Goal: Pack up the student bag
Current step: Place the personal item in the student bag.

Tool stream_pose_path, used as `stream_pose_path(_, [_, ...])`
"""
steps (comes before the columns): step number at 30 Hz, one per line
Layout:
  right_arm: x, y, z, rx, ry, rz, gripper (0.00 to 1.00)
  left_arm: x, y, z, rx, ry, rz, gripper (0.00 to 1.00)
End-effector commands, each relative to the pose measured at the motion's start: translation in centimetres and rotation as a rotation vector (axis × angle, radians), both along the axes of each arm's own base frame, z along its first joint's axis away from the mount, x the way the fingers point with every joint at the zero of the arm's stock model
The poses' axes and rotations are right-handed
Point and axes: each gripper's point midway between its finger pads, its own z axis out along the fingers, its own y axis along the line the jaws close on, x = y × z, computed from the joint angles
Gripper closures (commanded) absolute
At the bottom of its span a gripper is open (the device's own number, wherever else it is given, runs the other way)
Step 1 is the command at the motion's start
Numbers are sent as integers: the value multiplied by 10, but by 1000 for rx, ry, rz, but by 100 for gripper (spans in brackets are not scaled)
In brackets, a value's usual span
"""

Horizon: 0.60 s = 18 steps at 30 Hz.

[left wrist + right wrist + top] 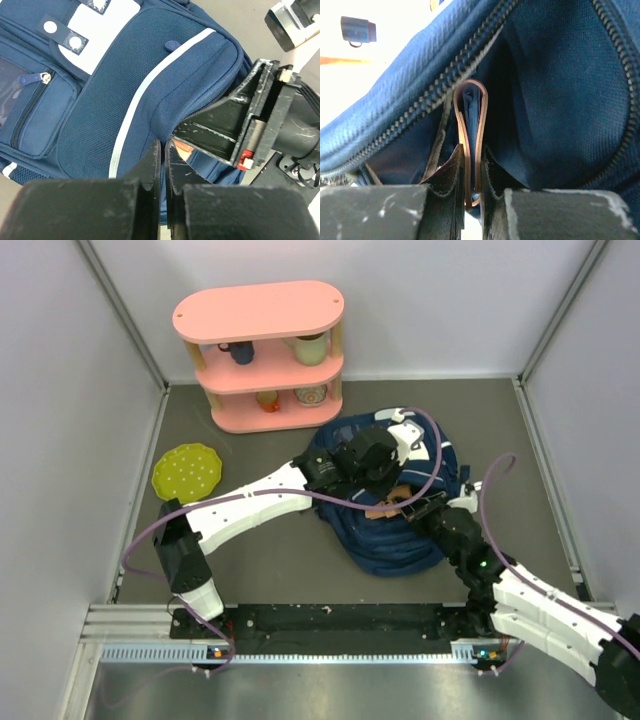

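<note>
The student bag (398,542), navy with a white stripe, lies on the table right of centre. My left gripper (375,468) is over its top, and in the left wrist view my left gripper (164,152) is shut, with a thin fold of the bag's (115,100) blue fabric between the jaws. My right gripper (428,508) reaches into the opening from the right. In the right wrist view my right gripper (472,157) is shut on a thin brown-covered booklet (481,115), held upright on edge inside the bag (560,90) past its open zip (445,80).
A pink three-tier shelf (262,350) with cups stands at the back. A green dotted plate (186,472) lies at the left. Grey walls enclose the table on three sides. Purple cables loop over both arms.
</note>
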Motion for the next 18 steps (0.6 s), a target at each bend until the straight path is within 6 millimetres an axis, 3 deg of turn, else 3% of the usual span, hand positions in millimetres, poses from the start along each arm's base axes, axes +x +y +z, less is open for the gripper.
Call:
stream_pose_path(1, [31, -7, 33, 96, -120, -136, 100, -6, -17, 92, -255, -84, -20, 100])
stream_pose_path(3, [39, -6, 40, 98, -152, -147, 100, -5, -16, 92, -251, -87, -17, 100])
stream_pose_path(4, [44, -5, 29, 71, -117, -155, 100, -6, -16, 91, -249, -88, -16, 100])
stream_pose_path(7, [54, -7, 25, 45, -105, -190, 100, -5, -14, 90, -249, -92, -11, 100])
stream_pose_path(8, [58, -6, 15, 20, -81, -192, 100, -6, -14, 89, -248, -90, -10, 100])
stream_pose_path(10, [63, -5, 11, 6, -61, -181, 91, -5, -13, 89, -248, -94, -7, 100])
stream_pose_path(12, [65, -7, -2, -15, -45, -180, 88, -4, -11, 89, -247, -99, -3, 100])
stream_pose_path(17, [60, -14, -13, -61, -19, -141, 59, -3, -8, 79, -225, -94, 8, 100])
stream_pose_path(18, [58, -17, -6, -78, -39, -137, 55, -3, -9, 77, -223, -91, 7, 100])
